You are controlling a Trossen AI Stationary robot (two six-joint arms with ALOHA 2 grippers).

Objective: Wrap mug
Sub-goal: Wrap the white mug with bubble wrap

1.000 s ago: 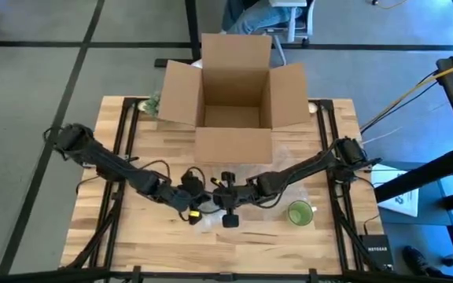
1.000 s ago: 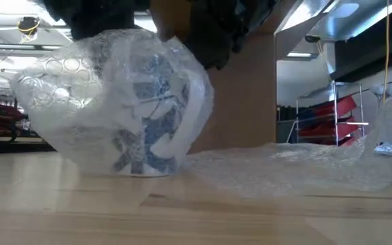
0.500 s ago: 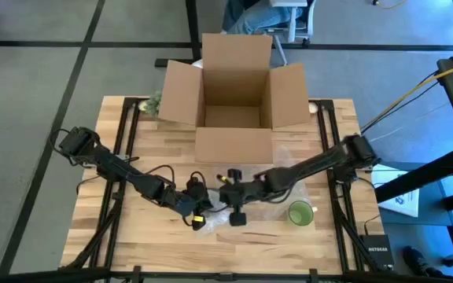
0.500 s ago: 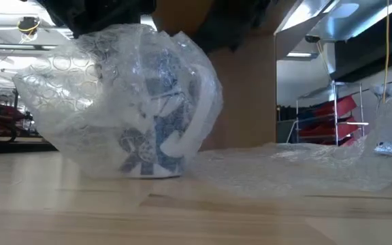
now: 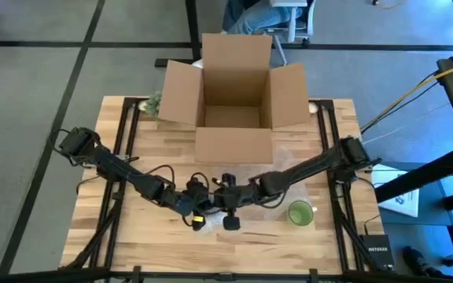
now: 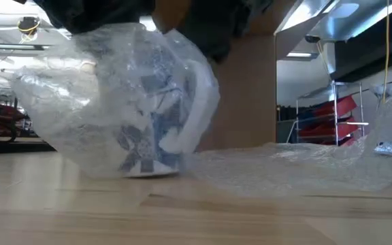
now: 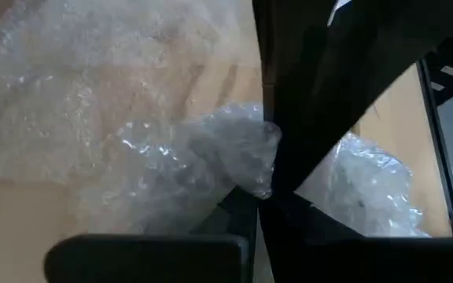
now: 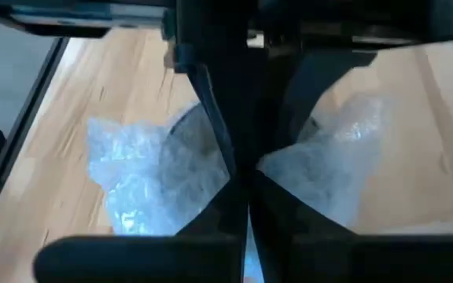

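Where the two arms meet near the front middle of the table (image 5: 132, 134), a blue-patterned white mug (image 6: 156, 122) sits upright on the wood, swaddled in clear bubble wrap (image 6: 80, 102). From table height the wrap bunches loosely round the mug, its handle showing pale through the plastic on the side toward a second, flatter sheet of bubble wrap (image 6: 298, 167) that lies spread on the table beside it.

Seen from above, the left end effector (image 5: 197, 212) reaches in from the left and the right end effector (image 5: 228, 206) from the right, both directly over the wrapped mug and almost touching one another. In the left wrist view the dark fingers (image 7: 289, 157) come together clenched on a fold of the wrap. In the right wrist view the fingers (image 8: 234, 157) likewise close to a point, pinching the wrap, with crumpled plastic to either side.

An open cardboard box (image 5: 234, 86) stands at the far middle of the table, flaps spread, well apart from the mug. A green cup (image 5: 300, 213) stands near the front right, just beside the right arm. Beyond the box, part of a seated person (image 5: 250, 16) shows at the picture's edge.
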